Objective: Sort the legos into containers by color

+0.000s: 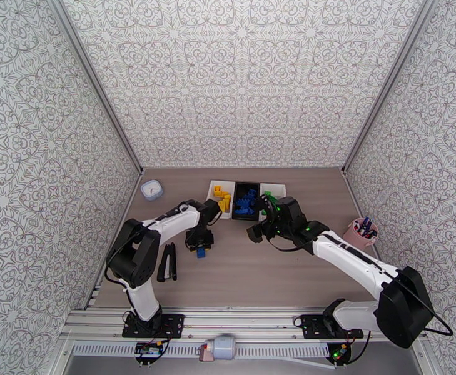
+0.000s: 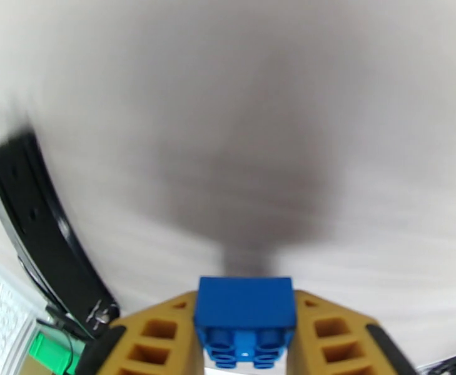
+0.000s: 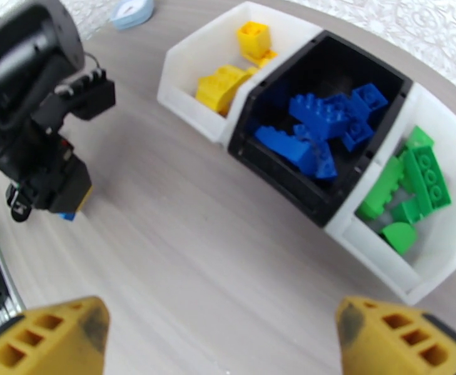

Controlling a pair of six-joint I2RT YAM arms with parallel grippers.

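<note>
Presently the left gripper point(image 1: 199, 244) is closed on a single blue brick point(image 2: 243, 307), which is pinched between its two yellow fingers point(image 2: 159, 335) with the studded side turned toward the wrist camera. It hangs low over the bare counter point(image 1: 259, 270), near and a little left of the row of bins; whether the brick touches the surface cannot be told. Just left of it a long black tool point(image 1: 167, 262) lies flat on the counter. The right gripper point(image 3: 221, 339) is open, its fingers spread wide apart and holding nothing, and it hovers over the counter on the near side of the bins, well apart from the left gripper. Three bins stand side by side, touching, at the far middle of the counter. The left white bin point(image 3: 184, 76) holds yellow bricks point(image 3: 224, 85), the black bin point(image 3: 278, 176) in the middle holds a heap of blue bricks point(image 3: 321, 120), and the right white bin point(image 3: 384, 270) holds green bricks point(image 3: 415, 176). A small round dish point(image 1: 151, 190) sits at the far left of the counter, and a pink cup point(image 1: 360, 232) of pens stands at the right edge.
</note>
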